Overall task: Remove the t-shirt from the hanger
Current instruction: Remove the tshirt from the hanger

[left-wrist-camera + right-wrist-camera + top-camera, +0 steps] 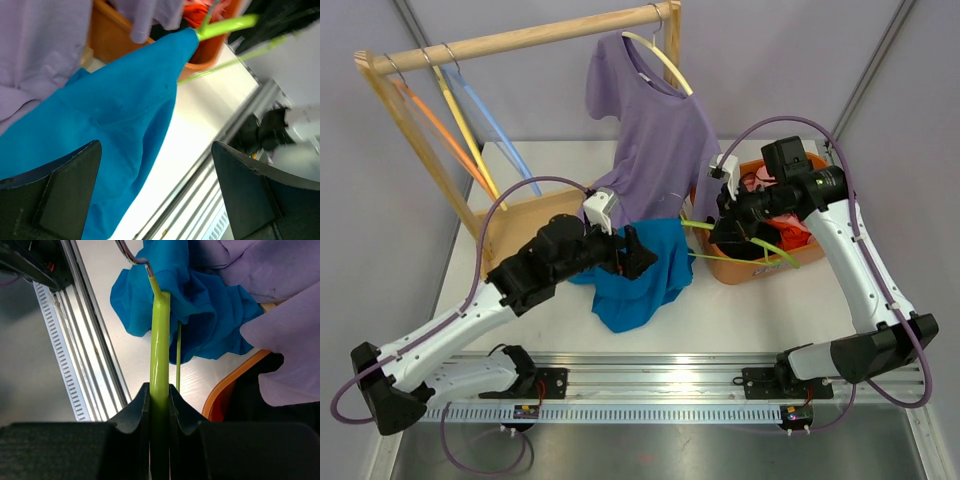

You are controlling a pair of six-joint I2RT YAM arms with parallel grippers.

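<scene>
Left gripper [155, 150]: jaws spread wide, released, grasping nothing, poised beside the blue t-shirt [638, 272]. Right gripper [160, 402]: clamped on the lime-green hanger [159, 340]. The t-shirt hangs from the hanger above the white table [550, 320], at 6 o'clock from the hanging purple t-shirt [655, 130]. One hanger arm sits inside its cloth. Orange bin [790, 262]: at 3 o'clock from the blue t-shirt.

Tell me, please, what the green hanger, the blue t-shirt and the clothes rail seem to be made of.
The green hanger looks like glossy moulded plastic: smooth, with bright highlights. The blue t-shirt appears to be soft matt knit fabric: it folds limply and shows a stitched seam. The clothes rail seems to be pale wood, its finish unclear.
</scene>
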